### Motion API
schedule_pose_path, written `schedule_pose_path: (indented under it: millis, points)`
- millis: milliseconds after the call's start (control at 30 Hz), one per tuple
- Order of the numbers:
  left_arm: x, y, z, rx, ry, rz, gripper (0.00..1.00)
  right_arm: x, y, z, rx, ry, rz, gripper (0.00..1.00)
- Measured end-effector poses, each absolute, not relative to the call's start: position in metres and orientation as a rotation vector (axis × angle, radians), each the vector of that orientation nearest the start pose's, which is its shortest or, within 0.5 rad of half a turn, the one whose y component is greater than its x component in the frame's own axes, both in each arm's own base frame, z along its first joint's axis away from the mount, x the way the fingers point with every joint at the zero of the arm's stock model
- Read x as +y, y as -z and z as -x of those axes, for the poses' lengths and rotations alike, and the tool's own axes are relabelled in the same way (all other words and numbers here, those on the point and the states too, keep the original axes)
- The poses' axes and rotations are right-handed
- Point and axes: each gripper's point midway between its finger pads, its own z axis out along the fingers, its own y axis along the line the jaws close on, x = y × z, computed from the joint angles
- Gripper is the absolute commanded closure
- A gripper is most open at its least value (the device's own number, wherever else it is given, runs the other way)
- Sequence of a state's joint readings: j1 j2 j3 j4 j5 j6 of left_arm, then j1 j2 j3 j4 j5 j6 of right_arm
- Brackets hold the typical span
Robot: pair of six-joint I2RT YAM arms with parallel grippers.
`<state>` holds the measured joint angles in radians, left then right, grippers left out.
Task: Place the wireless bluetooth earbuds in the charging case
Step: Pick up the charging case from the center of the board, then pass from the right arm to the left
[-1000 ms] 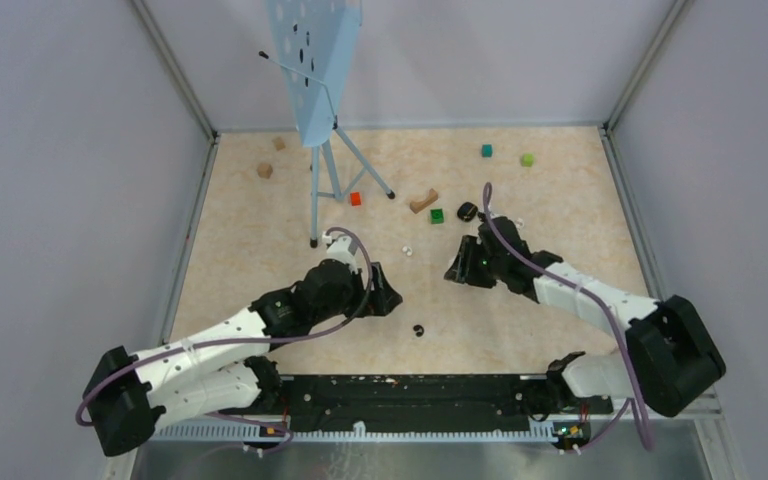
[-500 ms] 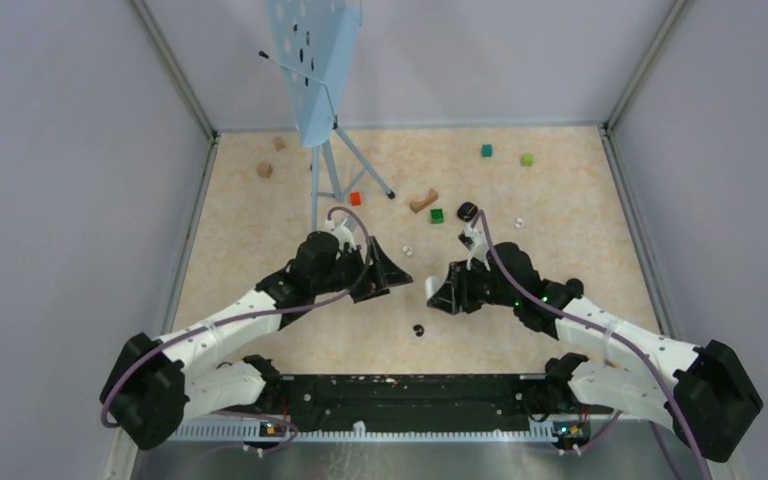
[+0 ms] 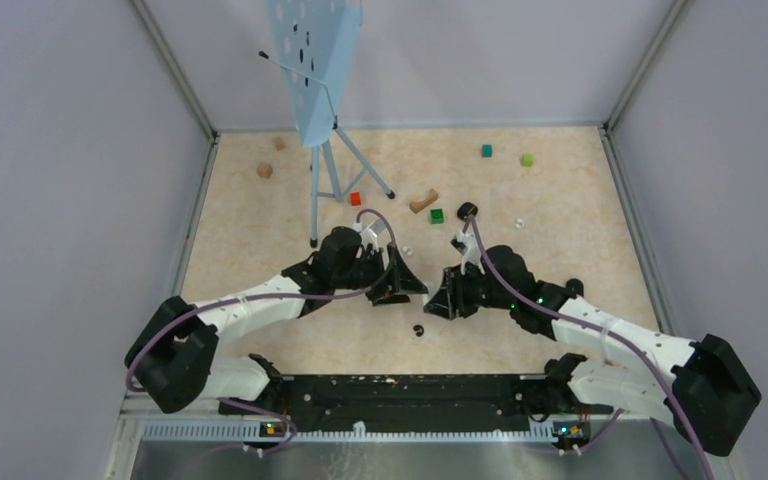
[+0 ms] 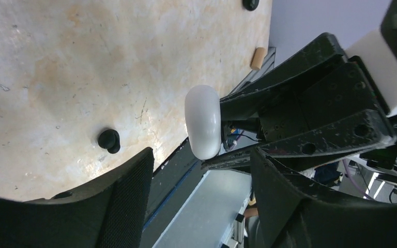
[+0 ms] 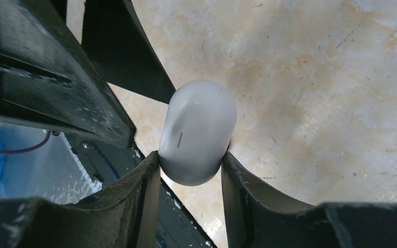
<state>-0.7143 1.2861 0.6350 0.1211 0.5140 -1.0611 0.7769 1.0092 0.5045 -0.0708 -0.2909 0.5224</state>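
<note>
I have the tan table in view from above, with the blue music stand standing at its far left. The left arm and the right arm both reach in toward the middle, so their ends nearly meet. My left gripper has its fingers spread wide and holds nothing. In its wrist view they frame the other hand. My right gripper is closed on the charging case, a smooth white rounded shell with its lid shut. It is pinched at its lower sides between the two black fingers and held above the table. Beyond the grippers, toward the far side, lie a curved wooden block, a green cube and a glossy black rounded piece. A red cube sits by the stand's feet. A black earbud lies on the table just near of the two grippers, well apart from the case. The white earbuds rest just far of the left wrist, too small for me to make out more.
</note>
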Motion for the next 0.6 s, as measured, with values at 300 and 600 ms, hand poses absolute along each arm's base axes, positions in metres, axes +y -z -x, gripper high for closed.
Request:
schedule_pose_path:
  millis: [300,600]
  points:
    - [-0.333,-0.125,-0.177,2.527,1.516,0.054,0.45,0.264,-0.112,-0.163,2.261,-1.034,0.498,0.66]
    - [-0.340,-0.135,-0.181,2.473,1.576,0.043,0.83,0.264,-0.116,-0.162,2.251,-1.043,0.499,0.44]
